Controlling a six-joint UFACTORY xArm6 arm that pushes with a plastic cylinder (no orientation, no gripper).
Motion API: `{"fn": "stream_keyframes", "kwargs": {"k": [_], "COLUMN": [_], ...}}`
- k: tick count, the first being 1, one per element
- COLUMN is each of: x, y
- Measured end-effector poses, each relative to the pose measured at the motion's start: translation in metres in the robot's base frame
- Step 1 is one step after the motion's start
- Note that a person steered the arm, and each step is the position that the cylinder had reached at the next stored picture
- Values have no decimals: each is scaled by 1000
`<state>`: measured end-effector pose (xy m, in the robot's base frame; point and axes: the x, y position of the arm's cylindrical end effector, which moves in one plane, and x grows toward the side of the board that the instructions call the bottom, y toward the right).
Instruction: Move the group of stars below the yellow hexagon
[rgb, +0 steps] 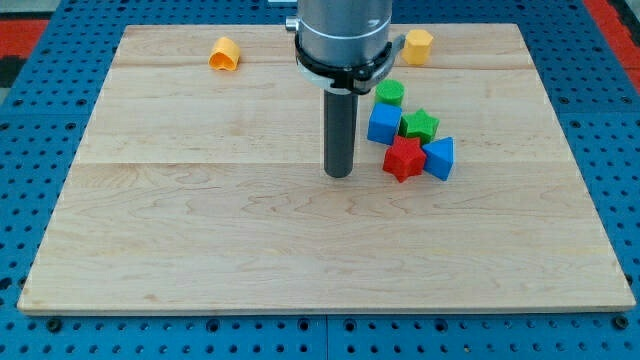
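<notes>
My tip (339, 174), a bare rod grasping nothing, rests on the board (200, 230). Just to its right lies the red star (404, 158), the green star (419, 125) beyond it; the yellow hexagon (417, 45) sits up-right, well apart.

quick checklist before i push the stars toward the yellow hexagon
1. My tip located: ok, it sits to the view's left of the red star.
2. Stars grouped: ok, green star sits just above the red one.
3. Yellow hexagon visible: ok, near the view's top.
4. Stars already below the hexagon: ok roughly, though far from it.
5. Push path free: not ok, blue cube, blue triangle and green cylinder crowd the stars.
</notes>
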<state>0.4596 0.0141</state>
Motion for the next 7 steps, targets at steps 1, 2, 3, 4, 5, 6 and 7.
{"fn": "stream_keyframes", "kwargs": {"k": [1,2,3,4,5,6,7], "x": [26,9,-7,-13,-14,-27,-48], "y": [28,29,56,79,94,94,113]}}
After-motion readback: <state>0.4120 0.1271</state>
